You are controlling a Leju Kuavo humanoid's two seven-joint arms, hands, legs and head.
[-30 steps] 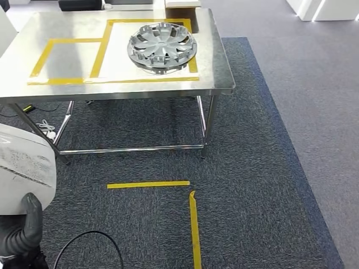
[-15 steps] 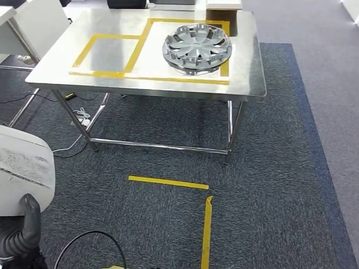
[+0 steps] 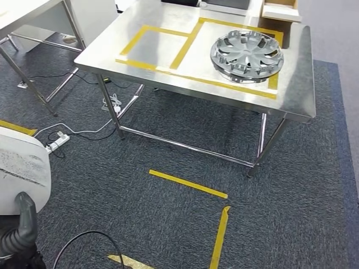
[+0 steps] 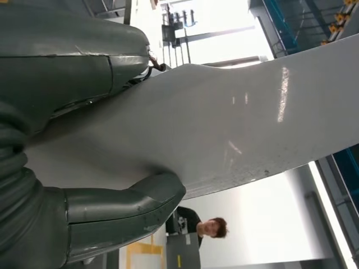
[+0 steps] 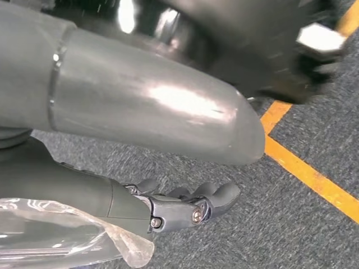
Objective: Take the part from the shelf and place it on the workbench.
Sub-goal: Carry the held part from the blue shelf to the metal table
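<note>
My left hand [image 3: 19,232] holds the part [image 3: 21,174], a white curved panel, at the lower left of the head view. The left wrist view has the thumb and fingers [image 4: 106,216] clamped on either face of the pale panel [image 4: 237,123]. Ahead stands the steel workbench [image 3: 139,61], marked with two yellow taped rectangles. The left rectangle [image 3: 162,47] is bare, and a silver hubcap [image 3: 247,55] lies in the right one. My right hand [image 5: 169,210] hangs over the carpet, fingers loosely extended and holding nothing.
Yellow tape lines [image 3: 188,184] mark the dark carpet before the bench. A power strip with cables [image 3: 57,141] lies on the open carpet at the left. A black cable loop [image 3: 84,241] lies near my feet. A person [image 4: 207,227] stands behind.
The camera has turned left, so the workbench and floor tape sit further right in the picture. The panel stays in my left hand in the same place.
</note>
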